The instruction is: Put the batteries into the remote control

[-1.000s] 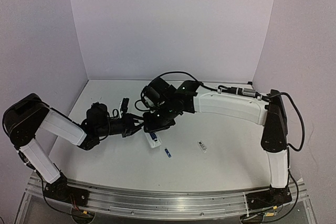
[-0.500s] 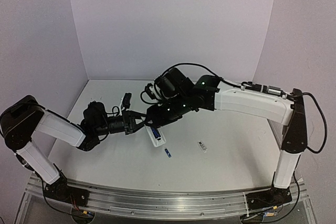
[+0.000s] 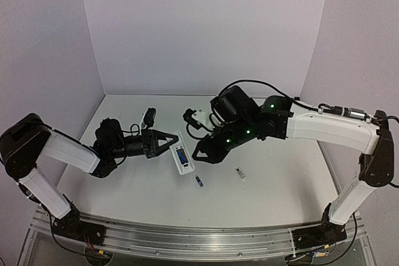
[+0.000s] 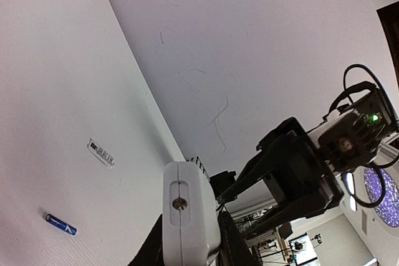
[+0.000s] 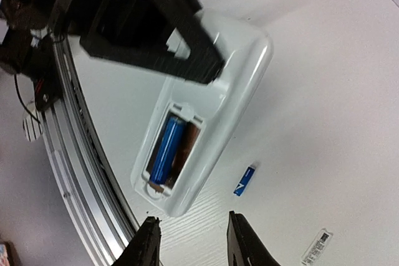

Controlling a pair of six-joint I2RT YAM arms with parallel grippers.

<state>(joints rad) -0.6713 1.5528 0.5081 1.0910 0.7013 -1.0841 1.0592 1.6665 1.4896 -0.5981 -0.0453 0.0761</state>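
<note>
Two robot arms reached over a white table [image 3: 124,185] with pale lilac walls behind.

The left gripper [image 3: 166,143] was clamped on the remote [image 3: 182,157], its black fingers [image 5: 156,35] pinching the end away from the battery bay. The remote hung over the middle of the table with its back facing up. It was held well above the surface. In the left wrist view the remote [image 4: 187,213] appeared end-on between the fingers.

The recess [image 5: 169,147] in the remote's back lay uncovered. Inside it, one blue battery [image 5: 165,149] lay lengthwise in one slot. The slot just beside it showed a bare brown floor.

The second battery [image 3: 199,181], also blue, lay loose on the table near the remote's recess end, apart from it. The right wrist view showed it [image 5: 245,180] just beyond the remote's long edge.

The cover [image 3: 240,174], a small white piece with a printed label, lay flat on the table to the right of the loose battery, well apart from the remote.

The right gripper [image 3: 204,152] hung just to the right of the remote, above the table. Its fingertips [image 5: 149,236] stood apart with nothing between them.
</note>
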